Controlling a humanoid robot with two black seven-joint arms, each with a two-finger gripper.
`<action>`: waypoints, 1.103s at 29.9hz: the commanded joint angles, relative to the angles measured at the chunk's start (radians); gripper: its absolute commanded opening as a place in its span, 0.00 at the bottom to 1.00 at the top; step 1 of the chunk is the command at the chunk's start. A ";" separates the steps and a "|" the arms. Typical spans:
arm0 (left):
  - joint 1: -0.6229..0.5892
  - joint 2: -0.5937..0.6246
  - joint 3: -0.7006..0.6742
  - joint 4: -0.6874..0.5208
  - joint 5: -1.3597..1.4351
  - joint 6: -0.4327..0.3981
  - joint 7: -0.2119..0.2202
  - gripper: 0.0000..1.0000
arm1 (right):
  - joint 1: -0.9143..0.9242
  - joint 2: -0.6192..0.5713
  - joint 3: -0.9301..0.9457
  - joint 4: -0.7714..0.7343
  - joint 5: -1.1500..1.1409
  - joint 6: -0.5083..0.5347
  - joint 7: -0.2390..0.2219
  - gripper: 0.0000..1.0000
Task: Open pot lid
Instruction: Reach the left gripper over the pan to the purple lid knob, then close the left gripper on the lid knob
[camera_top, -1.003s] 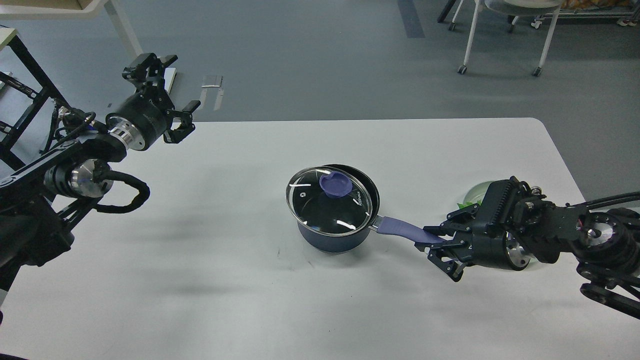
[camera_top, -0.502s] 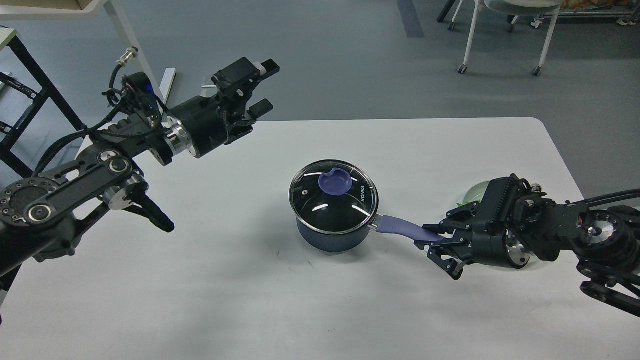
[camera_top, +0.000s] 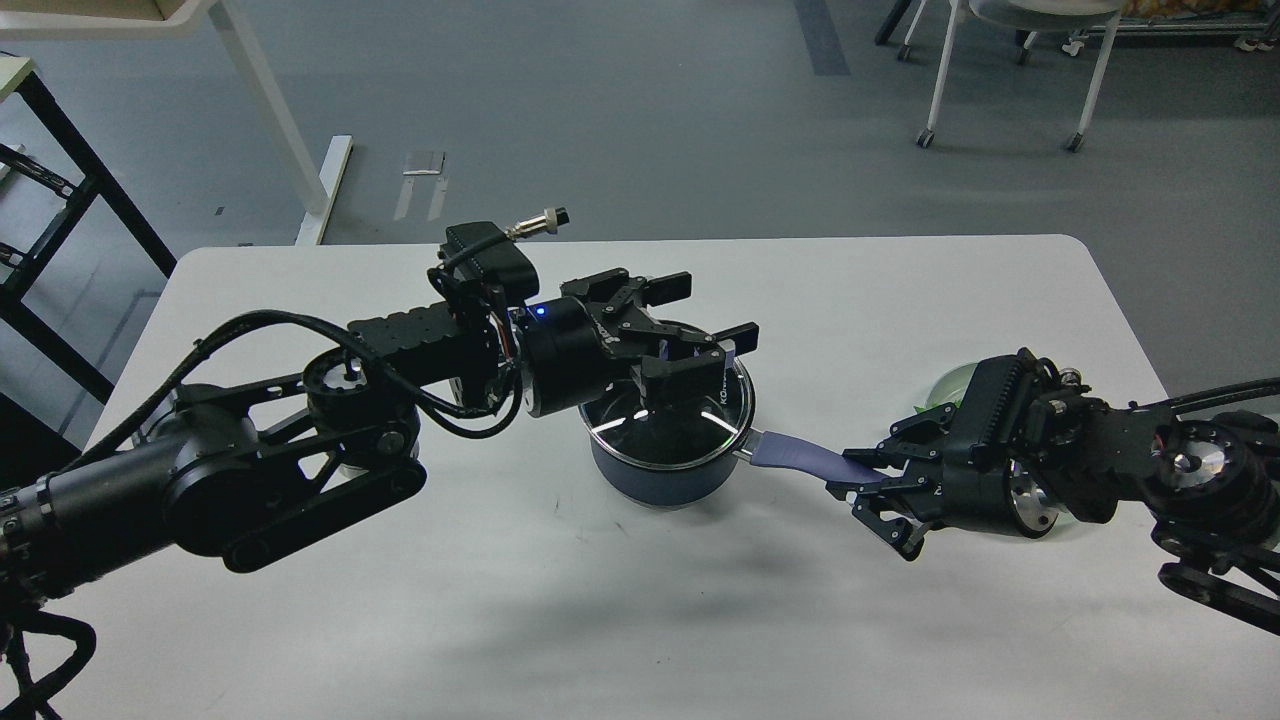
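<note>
A dark blue pot (camera_top: 655, 480) stands in the middle of the white table (camera_top: 520, 600). Its glass lid (camera_top: 705, 428) sits flat on the rim. My left gripper (camera_top: 703, 332) hovers right over the lid with its fingers spread apart. It hides the lid's purple knob, so I cannot tell whether the fingers touch it. My right gripper (camera_top: 862, 482) is shut on the end of the pot's purple handle (camera_top: 790, 457), low over the table.
A small glass dish with something green (camera_top: 943, 387) sits behind my right gripper near the table's right edge. My left arm (camera_top: 300, 460) stretches across the table's left half. White stool legs (camera_top: 1000, 90) stand on the floor beyond.
My left arm swung in from the back left and brought its gripper over the lid, hiding the knob. The lid went from askew to flat on the rim. My right gripper stayed on the handle.
</note>
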 joint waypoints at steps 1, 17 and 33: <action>-0.029 -0.003 0.089 0.032 0.087 0.017 0.047 0.93 | 0.000 0.000 0.000 0.000 0.000 0.000 0.000 0.17; -0.021 -0.006 0.164 0.128 0.157 0.049 0.073 0.93 | -0.002 0.000 0.000 0.001 0.000 0.000 0.000 0.17; -0.017 -0.006 0.192 0.134 0.157 0.099 0.067 0.93 | -0.006 0.000 0.000 0.004 0.000 -0.001 0.000 0.17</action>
